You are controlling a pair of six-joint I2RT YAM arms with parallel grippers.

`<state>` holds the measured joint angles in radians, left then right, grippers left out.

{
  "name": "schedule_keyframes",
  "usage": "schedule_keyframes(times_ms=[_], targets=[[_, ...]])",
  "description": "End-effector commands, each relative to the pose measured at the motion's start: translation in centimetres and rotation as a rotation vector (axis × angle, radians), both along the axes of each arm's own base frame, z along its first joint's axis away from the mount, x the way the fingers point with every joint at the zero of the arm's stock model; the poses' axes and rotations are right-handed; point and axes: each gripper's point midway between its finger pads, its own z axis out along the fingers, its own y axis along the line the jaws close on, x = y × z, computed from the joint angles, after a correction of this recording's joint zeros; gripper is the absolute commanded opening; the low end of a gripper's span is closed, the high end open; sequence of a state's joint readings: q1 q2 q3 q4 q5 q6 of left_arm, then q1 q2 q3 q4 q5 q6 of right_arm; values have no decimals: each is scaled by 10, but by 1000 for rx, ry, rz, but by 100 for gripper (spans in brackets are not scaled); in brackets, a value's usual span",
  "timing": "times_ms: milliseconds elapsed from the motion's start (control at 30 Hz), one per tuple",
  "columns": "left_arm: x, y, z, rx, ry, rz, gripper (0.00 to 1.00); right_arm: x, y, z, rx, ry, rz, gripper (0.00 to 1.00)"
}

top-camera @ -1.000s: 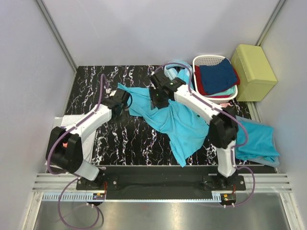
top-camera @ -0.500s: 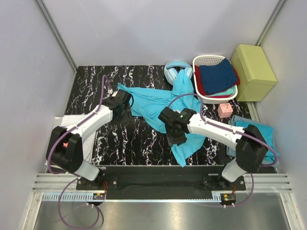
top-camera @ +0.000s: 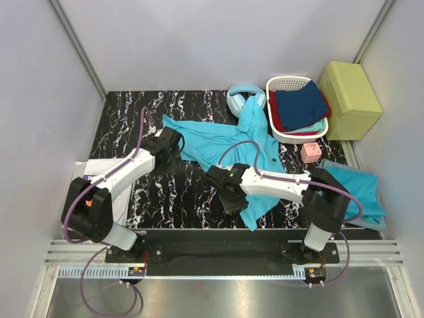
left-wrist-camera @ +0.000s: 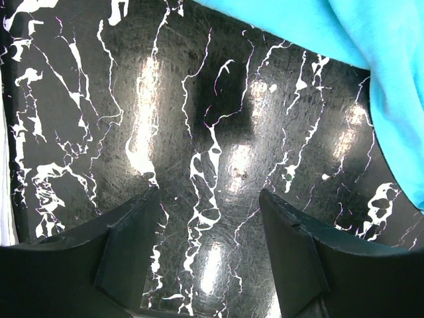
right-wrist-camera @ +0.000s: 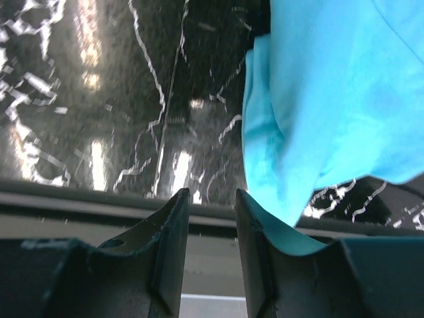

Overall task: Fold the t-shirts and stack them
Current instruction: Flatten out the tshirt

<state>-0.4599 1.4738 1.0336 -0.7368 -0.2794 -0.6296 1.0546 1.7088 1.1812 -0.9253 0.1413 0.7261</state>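
One turquoise t-shirt (top-camera: 225, 142) lies crumpled across the black marble mat (top-camera: 179, 199), running from the far left down to the near edge. A second t-shirt (top-camera: 361, 192) lies bunched at the right, off the mat. My left gripper (top-camera: 173, 154) hovers by the first shirt's left edge. In the left wrist view it (left-wrist-camera: 209, 193) is open over bare mat, with the shirt (left-wrist-camera: 371, 59) at the upper right. My right gripper (top-camera: 232, 201) is at the shirt's near hem. In the right wrist view it (right-wrist-camera: 212, 195) is narrowly open and empty, with the cloth (right-wrist-camera: 324, 112) beside its right finger.
Pale blue headphones (top-camera: 240, 97) lie at the back, partly under the shirt. A white basket (top-camera: 278, 83) holds dark blue and red clothes. A pink cube (top-camera: 311, 152) and a yellow-green box (top-camera: 350, 89) stand at the right. White material (top-camera: 93, 165) lies under the left arm.
The right arm swung from the shirt's far middle back to its near hem, uncovering the headphones and pink cube; its jaws narrowed a little. The left arm barely moved.
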Motion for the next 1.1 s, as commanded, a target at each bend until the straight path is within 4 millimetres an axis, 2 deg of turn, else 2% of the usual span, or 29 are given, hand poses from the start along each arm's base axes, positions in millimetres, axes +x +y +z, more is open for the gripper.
schedule_keyframes(times_ms=[0,267,500,700,867,1067], targets=[[1,-8,7,-44,-35,-18,66,18,5,-18,-10,-44,-45,41],[-4,-5,8,-40,-38,-25,66,42,9,-29,-5,-59,-75,40],[-4,-5,9,-43,-41,-26,67,60,-1,-16,3,-103,-116,40],[-3,-6,7,-46,-34,-25,67,60,-10,-18,-12,-101,-125,40],[-2,-9,6,-53,-31,-27,66,55,-16,-36,-28,-66,-129,39],[-2,-8,5,-49,-24,-27,66,46,-13,-49,-6,-8,-152,31]])
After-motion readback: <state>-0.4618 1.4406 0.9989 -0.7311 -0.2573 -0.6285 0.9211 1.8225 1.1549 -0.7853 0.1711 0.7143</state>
